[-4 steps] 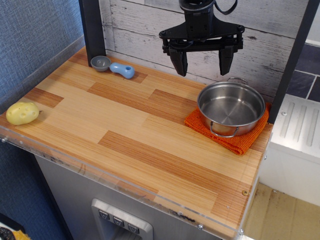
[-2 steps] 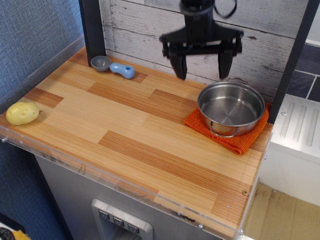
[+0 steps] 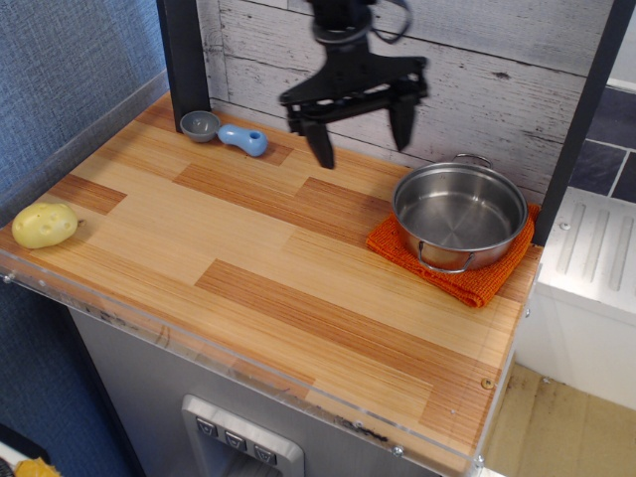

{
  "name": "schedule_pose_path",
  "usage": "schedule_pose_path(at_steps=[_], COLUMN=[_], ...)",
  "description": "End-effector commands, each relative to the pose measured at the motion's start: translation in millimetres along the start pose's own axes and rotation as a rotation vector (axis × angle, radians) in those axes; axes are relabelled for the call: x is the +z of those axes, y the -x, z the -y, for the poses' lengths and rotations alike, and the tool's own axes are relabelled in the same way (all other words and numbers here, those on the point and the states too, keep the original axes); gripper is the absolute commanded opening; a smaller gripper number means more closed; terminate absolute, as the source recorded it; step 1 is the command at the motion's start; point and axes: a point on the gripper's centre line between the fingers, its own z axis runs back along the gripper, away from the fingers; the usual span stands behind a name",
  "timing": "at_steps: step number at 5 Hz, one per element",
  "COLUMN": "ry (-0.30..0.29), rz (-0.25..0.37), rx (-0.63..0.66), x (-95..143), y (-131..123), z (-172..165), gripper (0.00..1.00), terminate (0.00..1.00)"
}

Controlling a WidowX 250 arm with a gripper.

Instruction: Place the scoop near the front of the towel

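The scoop (image 3: pixel 227 132) lies at the back left of the wooden counter, grey bowl to the left, light-blue handle to the right. The orange ribbed towel (image 3: pixel 467 275) lies at the right, mostly under a steel pot (image 3: pixel 459 214). My gripper (image 3: pixel 363 140) hangs open and empty above the back middle of the counter, between the scoop and the pot, to the right of the scoop and well apart from it.
A yellow potato (image 3: pixel 44 225) lies at the counter's left front edge. A dark post (image 3: pixel 186 55) stands just behind the scoop. A white plank wall (image 3: pixel 497 60) runs along the back. The counter's front edge (image 3: pixel 248 358) drops off.
My gripper has swung left, from above the pot's back rim toward the scoop, and has turned slightly. It stays open. Nothing on the counter has moved.
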Motion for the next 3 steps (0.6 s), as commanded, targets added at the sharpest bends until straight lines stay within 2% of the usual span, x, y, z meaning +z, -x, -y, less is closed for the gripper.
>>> schedule_pose_path(at_steps=[1,2,3], ry=[0.0,-0.041,-0.087], rz=[0.153,0.233,0.259], rx=[0.23,0.311,0.366], x=[6,3,-3], y=[-58,-78,-88], z=[-35,-53,-67], gripper=[1.0,1.0,1.0], terminate=[0.0,0.0,0.0])
